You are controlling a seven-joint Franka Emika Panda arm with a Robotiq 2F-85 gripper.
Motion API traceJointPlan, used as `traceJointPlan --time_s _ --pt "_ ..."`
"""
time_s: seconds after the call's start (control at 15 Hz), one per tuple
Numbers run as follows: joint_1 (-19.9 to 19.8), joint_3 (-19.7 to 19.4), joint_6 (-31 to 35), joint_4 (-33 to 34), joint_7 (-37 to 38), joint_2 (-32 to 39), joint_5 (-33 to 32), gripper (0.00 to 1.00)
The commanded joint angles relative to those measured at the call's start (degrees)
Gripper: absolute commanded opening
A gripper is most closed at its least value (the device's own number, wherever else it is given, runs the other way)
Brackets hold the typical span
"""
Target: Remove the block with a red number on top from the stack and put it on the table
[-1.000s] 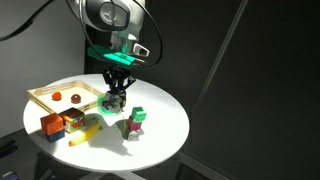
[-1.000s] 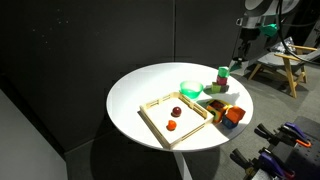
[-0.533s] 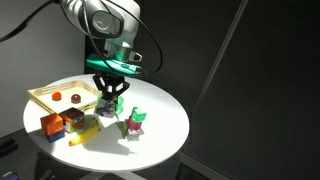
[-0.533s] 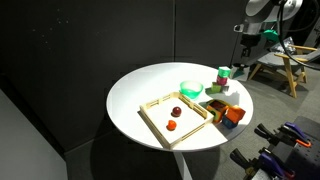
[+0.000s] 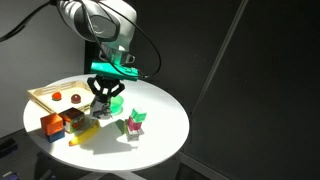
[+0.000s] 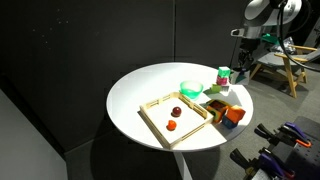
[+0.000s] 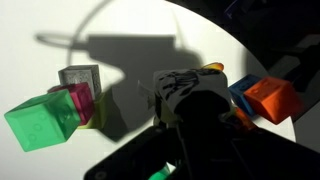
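My gripper (image 5: 103,98) is shut on the black-and-white block with the red number (image 5: 104,104) and holds it high over the round white table (image 5: 160,140), apart from the stack. In the wrist view the block (image 7: 186,90) shows a black-and-white patterned face between my dark fingers; its red mark is hidden. The pink cube with green (image 5: 133,122) stands in a stack on the table to the right of my gripper. It also shows in the wrist view (image 7: 52,116) at the left and in an exterior view (image 6: 223,75).
A shallow wooden tray (image 5: 45,92) holding small red pieces lies on the table's far side. Orange-and-blue cubes (image 5: 52,125) and a yellow object (image 5: 85,132) lie near the table edge. A green bowl (image 6: 190,88) sits by the tray.
My gripper has moved left with the black-and-white block, away from the pink cube and toward the tray. The pink cube has stayed in place.
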Motion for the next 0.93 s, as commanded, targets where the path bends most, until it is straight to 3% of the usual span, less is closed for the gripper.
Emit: traceJointPlan --time_s 0.0,0.87 --pt "-0.4 0.3 1.0 -1.2 -5.6 -0.7 0.1 0.07" --pt "-1.3 0.2 9.8 -2.0 -6.7 5.1 -2.7 0.06"
